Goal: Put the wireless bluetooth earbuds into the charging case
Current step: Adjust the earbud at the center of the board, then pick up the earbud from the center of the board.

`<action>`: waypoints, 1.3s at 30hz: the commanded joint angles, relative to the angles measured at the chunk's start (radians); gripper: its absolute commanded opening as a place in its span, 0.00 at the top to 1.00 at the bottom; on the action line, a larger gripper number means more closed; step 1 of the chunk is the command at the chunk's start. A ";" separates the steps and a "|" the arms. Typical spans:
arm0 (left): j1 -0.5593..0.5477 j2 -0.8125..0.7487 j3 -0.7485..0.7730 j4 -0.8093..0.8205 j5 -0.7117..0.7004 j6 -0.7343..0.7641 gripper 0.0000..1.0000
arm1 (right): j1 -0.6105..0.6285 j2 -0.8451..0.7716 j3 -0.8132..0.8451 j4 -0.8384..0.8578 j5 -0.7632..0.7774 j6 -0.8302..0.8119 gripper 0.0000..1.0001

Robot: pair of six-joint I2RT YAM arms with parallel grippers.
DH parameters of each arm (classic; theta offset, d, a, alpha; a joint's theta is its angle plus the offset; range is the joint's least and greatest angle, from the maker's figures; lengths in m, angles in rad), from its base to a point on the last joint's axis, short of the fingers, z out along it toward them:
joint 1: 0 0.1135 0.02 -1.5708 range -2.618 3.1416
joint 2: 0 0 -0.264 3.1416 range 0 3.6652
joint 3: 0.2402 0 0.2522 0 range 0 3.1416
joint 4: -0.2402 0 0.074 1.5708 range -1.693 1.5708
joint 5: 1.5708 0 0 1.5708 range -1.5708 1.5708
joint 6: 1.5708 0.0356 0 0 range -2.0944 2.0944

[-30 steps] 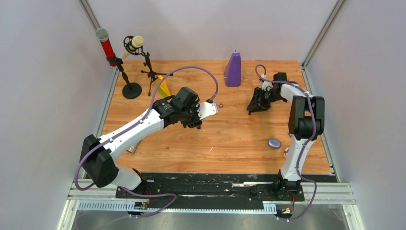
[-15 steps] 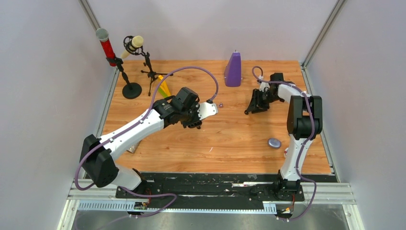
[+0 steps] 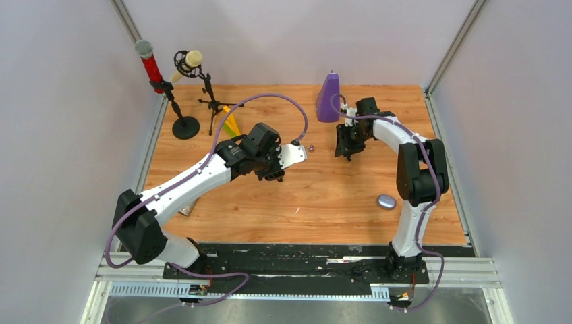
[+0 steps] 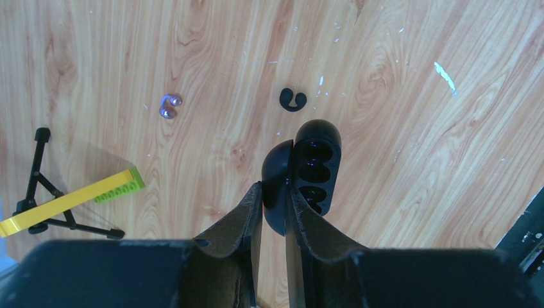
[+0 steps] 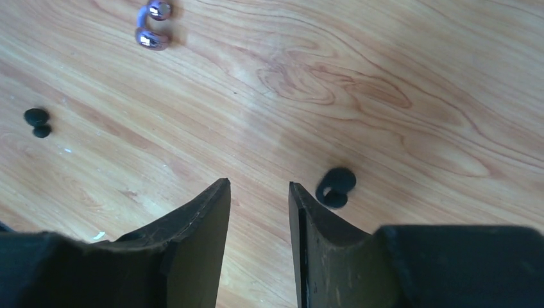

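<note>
Earbud (image 5: 335,186) beside parted empty right jaws, wrist view only, left jaws clamping open case (image 4: 317,170)

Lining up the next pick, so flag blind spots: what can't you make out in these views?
Top view: black earbuds too small to find; black case lost under the left wrist; grey oval case too small to tell if open.
Left wrist view: left fingers cover the black case's near end.
</note>
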 commanded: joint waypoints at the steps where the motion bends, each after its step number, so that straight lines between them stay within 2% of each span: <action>1: -0.006 -0.043 0.004 0.028 0.005 0.000 0.75 | -0.002 -0.040 -0.007 0.021 0.095 -0.008 0.60; 14: -0.010 -0.050 0.002 0.026 0.009 0.000 0.75 | 0.001 -0.058 -0.040 0.029 0.132 -0.031 0.63; 23: -0.010 -0.058 0.004 0.025 0.013 -0.002 0.75 | -0.106 -0.144 -0.106 0.039 0.082 -0.007 0.64; 30: -0.013 -0.058 0.007 0.022 0.016 -0.003 0.75 | -0.204 -0.077 -0.128 0.040 -0.006 0.039 0.64; 39: -0.017 -0.055 0.007 0.022 0.011 -0.001 0.75 | -0.223 0.003 -0.112 0.048 -0.053 0.071 0.67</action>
